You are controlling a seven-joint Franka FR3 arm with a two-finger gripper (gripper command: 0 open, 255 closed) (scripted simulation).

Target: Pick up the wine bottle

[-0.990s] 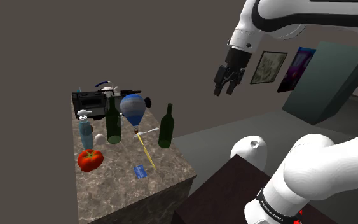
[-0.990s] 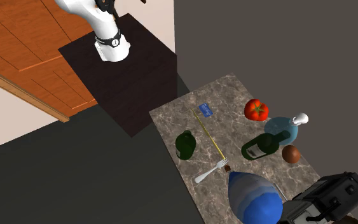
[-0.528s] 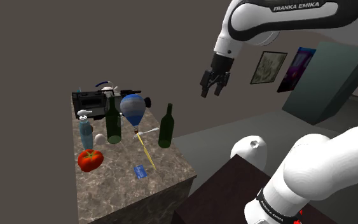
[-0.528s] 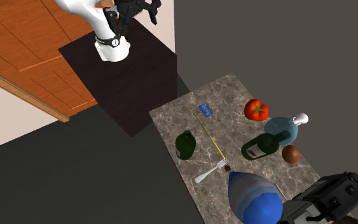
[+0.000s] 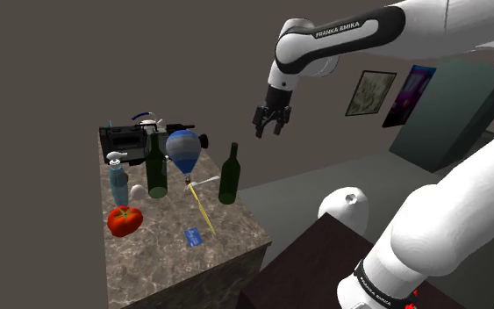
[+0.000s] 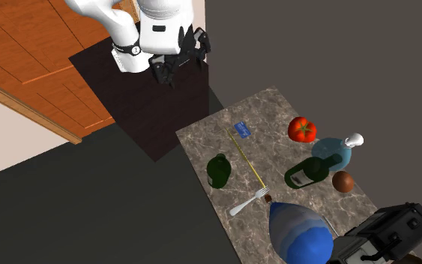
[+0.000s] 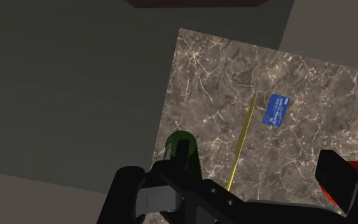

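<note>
Shoulder view has the gripper [image 5: 268, 123] high in the air, its jaws parted and clasping nothing. It hangs off the marble table [image 5: 161, 259], out past the edge that faces the stand, well above everything on the top.

The step in hand looks like the approach: nothing is grasped yet. Two dark green bottles stand upright on the table. The wine bottle [image 5: 228, 174] I take to be the one at the table's stand-side edge, since the wrist view sees its body at a slant, the neck hidden behind a gripper finger. The second green bottle [image 5: 155, 167] stands further in across the table, beside a pale blue pump bottle [image 5: 118, 183].

The next move probably calls for travelling over the table edge, dropping to neck or body height, and keeping the jaws wide until they straddle the glass.

Whether any of the bottles holds liquid I cannot tell.
</note>
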